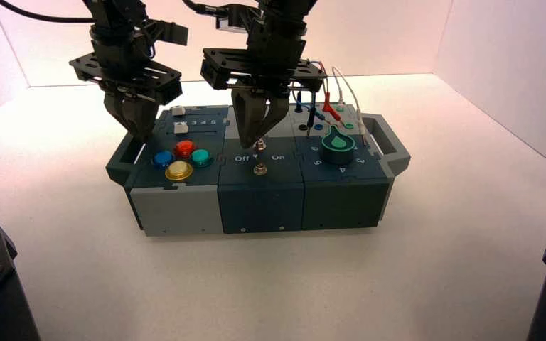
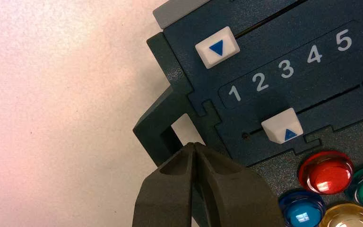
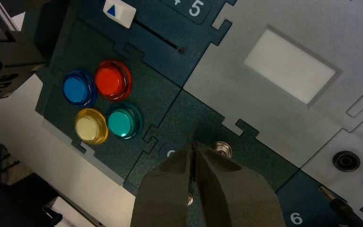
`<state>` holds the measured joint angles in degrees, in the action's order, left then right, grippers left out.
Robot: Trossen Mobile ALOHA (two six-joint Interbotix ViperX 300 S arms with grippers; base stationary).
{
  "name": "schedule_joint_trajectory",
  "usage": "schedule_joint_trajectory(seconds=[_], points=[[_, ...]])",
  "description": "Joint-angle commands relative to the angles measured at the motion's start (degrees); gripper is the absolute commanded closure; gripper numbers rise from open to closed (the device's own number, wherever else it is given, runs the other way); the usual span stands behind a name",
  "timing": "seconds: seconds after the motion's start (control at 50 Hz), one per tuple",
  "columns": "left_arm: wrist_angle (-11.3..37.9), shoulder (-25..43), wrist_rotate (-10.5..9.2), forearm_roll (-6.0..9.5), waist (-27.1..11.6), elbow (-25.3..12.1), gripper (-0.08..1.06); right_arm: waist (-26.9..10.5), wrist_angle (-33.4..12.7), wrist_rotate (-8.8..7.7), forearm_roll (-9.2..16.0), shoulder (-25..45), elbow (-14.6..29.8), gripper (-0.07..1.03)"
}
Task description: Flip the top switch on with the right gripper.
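the top switch [image 1: 260, 144] is a tiny silvery metal thing, round and shiny at its nut base, sitting on the dark middle panel of the box [image 1: 261, 209], farther back than its twin, the lower switch [image 1: 260, 169]. i can't tell which way its lever leans, since the right gripper [image 3: 194, 144] crowds in over that panel. that black pincer points down with its two tapered fingers drawn together at the tips, just beside the top switch; whether they touch it, i can't say. the left gripper [image 1: 141, 136] hangs over the box's left end, near the handle [image 2: 163, 118], its tips together too. between that handle and the middle panel there are two white sliders [image 1: 179, 119] and a cluster of four round buttons [image 1: 183, 160], red, blue, green and yellow. over on the right sits a green-capped knob [image 1: 338, 144], with red, white, blue and black wires [image 1: 329, 106] looping behind it. the box stands on a pale, smooth tabletop [image 1: 313, 284], washed warm by the light, with a pinkish glow toward the left. plain pale walls [image 1: 519, 78] rise behind and to the right, meeting in a corner past the table.
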<state>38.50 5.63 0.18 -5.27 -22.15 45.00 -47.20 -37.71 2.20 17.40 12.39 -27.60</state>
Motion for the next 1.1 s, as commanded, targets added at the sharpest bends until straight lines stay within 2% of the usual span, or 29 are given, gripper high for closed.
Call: schedule_joint_trajectory(seconds=[0.02, 0.44, 0.62, 0.7, 0.9, 1.1], points=[[0.09, 3.25, 1.32, -0.18, 0.09, 0.79, 1.01, 1.76, 0.26, 0.26, -0.53, -1.41, 0.18, 0.98], [0.35, 4.13, 1.41, -0.18, 0.09, 0.7, 1.01, 7.82, 0.44, 0.26, -1.76, -2.99, -2.81, 0.98], [0.53, 4.22, 1.41, -0.18, 0.0, 0.62, 1.01, 6.77, 0.7, 0.09, -1.32, -3.87, -2.55, 0.98], [0.53, 4.22, 1.49, -0.18, -0.18, 0.62, 1.01, 5.63, -0.7, 0.26, -0.7, -6.15, -2.37, 0.98], [0.62, 4.31, 1.58, -0.26, -0.09, 0.44, 1.01, 4.83, -8.26, 1.05, 0.44, -13.97, -3.25, 0.98], [0.88, 4.22, 1.67, -0.44, -0.09, 0.35, 1.01, 4.66, -11.16, 1.05, 0.7, -13.71, -4.48, 0.98]])
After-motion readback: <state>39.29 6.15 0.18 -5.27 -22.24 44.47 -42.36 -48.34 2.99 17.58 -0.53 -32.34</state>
